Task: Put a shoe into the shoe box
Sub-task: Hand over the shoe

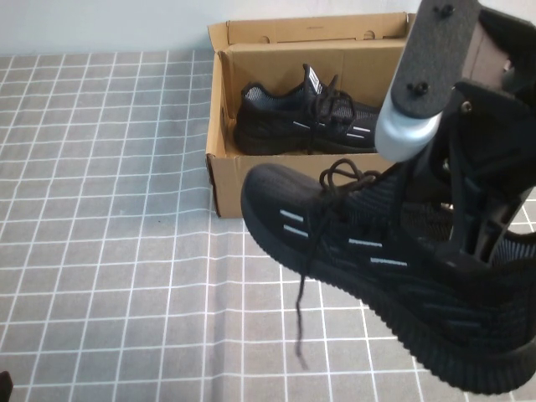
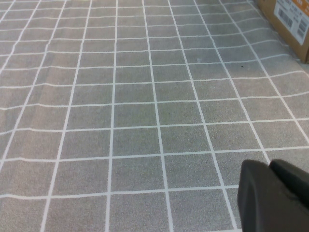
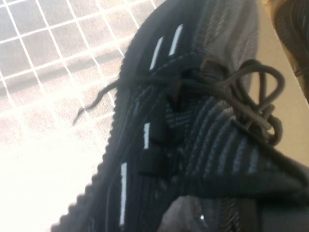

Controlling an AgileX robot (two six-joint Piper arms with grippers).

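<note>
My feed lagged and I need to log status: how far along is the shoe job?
One black sneaker already lies in the open shoe box. In hand: the right tool holds the shoe lifted, toe near the box's front wall. Left: carry it over, lower it in, release. The left tool sits idle over the mat.

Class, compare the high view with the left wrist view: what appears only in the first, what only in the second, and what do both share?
Only the high view shows the shoe held up by the right gripper in front of the shoe box, with the twin sneaker already inside.

Only the left wrist view shows the left gripper over bare cloth, and an orange barcode label on the box's side.

Both show the grey checked tablecloth and part of the cardboard box.
</note>
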